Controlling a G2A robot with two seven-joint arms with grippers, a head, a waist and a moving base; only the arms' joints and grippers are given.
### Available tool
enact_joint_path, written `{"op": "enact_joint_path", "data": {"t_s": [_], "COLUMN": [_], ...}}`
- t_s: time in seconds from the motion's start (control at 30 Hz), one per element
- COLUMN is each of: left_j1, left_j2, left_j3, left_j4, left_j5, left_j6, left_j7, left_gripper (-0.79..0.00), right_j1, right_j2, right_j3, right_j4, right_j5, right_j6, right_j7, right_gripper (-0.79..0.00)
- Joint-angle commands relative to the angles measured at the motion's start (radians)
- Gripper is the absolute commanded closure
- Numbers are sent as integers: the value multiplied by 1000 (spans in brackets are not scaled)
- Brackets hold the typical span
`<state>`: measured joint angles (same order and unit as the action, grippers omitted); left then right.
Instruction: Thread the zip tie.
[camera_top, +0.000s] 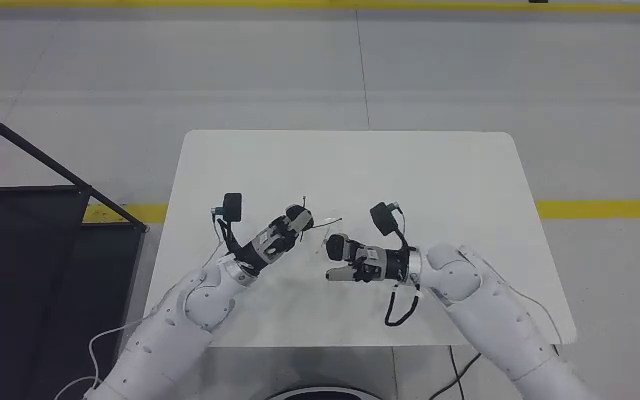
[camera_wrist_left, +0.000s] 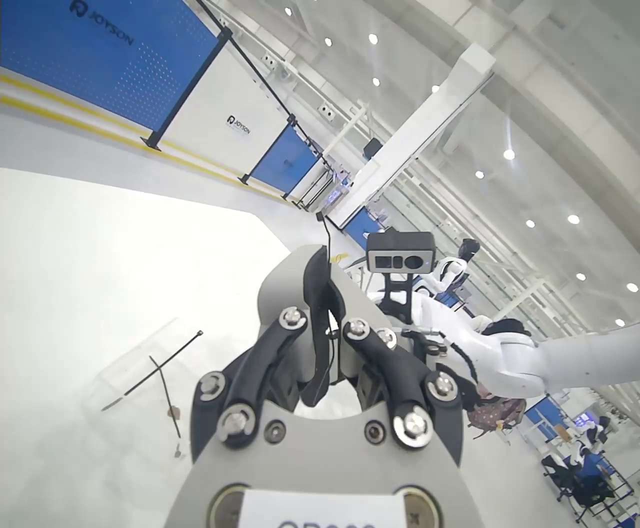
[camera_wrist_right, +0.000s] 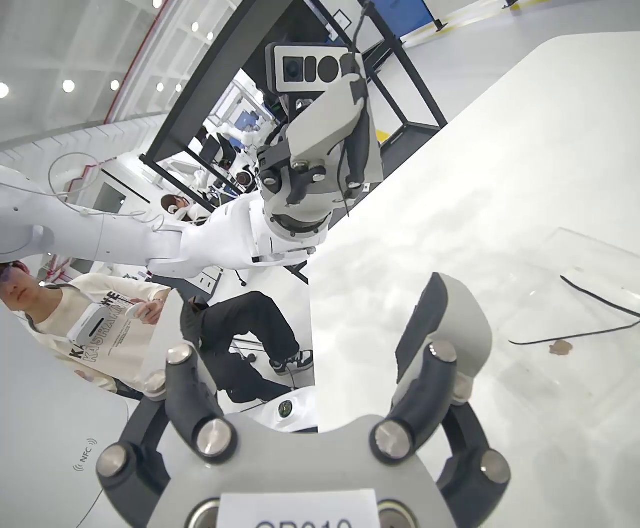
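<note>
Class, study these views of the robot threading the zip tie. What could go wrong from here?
1. The zip tie pinched in the shut left end effector is thin with a long free end; it may flex, spoiling alignment.
2. The open right end effector hangs close beside it; closing in might bump the left one.
3. If dropped, the tie could land among the loose zip ties on the table.

White rounded arms (camera_top: 190, 315), grey gripper (camera_wrist_left: 325, 270) shells, black fingers (camera_wrist_left: 314, 285), silver screws (camera_wrist_left: 293, 318), black cables (camera_top: 400, 303)
</note>
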<state>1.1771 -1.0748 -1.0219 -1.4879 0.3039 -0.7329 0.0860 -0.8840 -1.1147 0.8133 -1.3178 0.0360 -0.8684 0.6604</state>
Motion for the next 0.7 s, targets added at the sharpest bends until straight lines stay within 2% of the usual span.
{"op": "enact_joint_path", "data": {"t_s": [0.0,0.2,0.27,0.4,0.67], "left_j1": [-6,-11,-11,-11,-7], "left_j2": [-5,-18,-21,-27,-36], "left_j3": [5,13,14,11,-1], "left_j4": [11,25,26,28,32], "left_j5": [-18,-21,-29,-36,-36], "left_j6": [-10,-16,-20,-26,-35], "left_j7": [-6,-14,-16,-22,-40], "left_gripper": [0,0,0,0,0], "right_j1": [12,57,69,86,99], "right_j2": [-13,-53,-65,-84,-104], "right_j3": [-25,-86,-98,-110,-114], "right_j4": [29,103,123,158,196], "right_j5": [12,11,2,-17,-33], "right_j6": [-5,-14,-15,-18,-33], "right_j7": [-18,-65,-85,-128,-162], "right_gripper": [-650,-619,-585,-422,-336]}}
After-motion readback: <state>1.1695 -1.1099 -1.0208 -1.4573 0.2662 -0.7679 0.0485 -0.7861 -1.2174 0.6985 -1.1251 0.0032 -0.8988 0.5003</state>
